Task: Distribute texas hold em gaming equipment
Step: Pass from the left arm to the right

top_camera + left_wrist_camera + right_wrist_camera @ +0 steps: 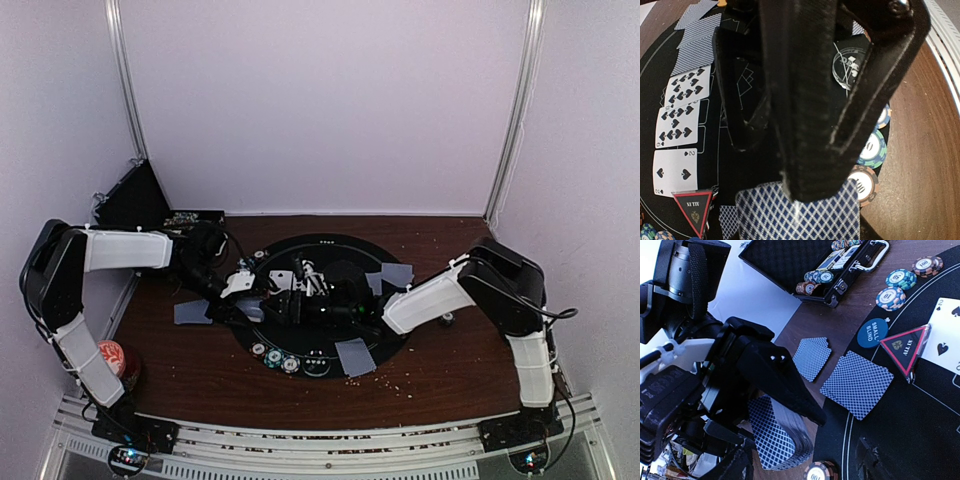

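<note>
Two jaws of the left gripper (807, 420) are clamped on a deck of blue-backed playing cards (775, 440) above the left edge of the round black mat (345, 250), while the right gripper (807, 464) hangs just right of that deck, its jaws apart with nothing between them. Close by at that left edge two small stacks of cards (857, 382) lie face down, and the red triangle marker (905, 347) touches a face-up two of spades (947, 332) beside the blue button (872, 333). Striped chips (869, 149) sit on the mat's near edge, and an open black case (775, 260) stands far left on the table (450, 370).
</note>
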`<state>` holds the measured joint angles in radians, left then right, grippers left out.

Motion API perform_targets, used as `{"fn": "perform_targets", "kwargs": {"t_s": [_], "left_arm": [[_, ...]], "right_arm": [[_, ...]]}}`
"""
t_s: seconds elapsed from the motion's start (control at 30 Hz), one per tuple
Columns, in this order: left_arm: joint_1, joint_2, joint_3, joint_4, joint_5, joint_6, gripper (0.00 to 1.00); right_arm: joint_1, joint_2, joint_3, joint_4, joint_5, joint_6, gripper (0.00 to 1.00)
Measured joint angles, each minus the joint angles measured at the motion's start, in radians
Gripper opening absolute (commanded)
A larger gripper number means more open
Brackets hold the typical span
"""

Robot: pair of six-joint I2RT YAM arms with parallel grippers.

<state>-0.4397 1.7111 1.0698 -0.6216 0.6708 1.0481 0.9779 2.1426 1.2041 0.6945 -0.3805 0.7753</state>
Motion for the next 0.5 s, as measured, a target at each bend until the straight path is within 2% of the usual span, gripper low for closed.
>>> {"fn": "perform_targets", "kwargs": {"t_s": [0.5], "left_arm": [[0.000,0.000,0.000,-0.001,-0.002,0.000,0.47]], "right_arm": [[0.003,0.131,0.092,0.073,-0.077,0.093,0.60]]}}
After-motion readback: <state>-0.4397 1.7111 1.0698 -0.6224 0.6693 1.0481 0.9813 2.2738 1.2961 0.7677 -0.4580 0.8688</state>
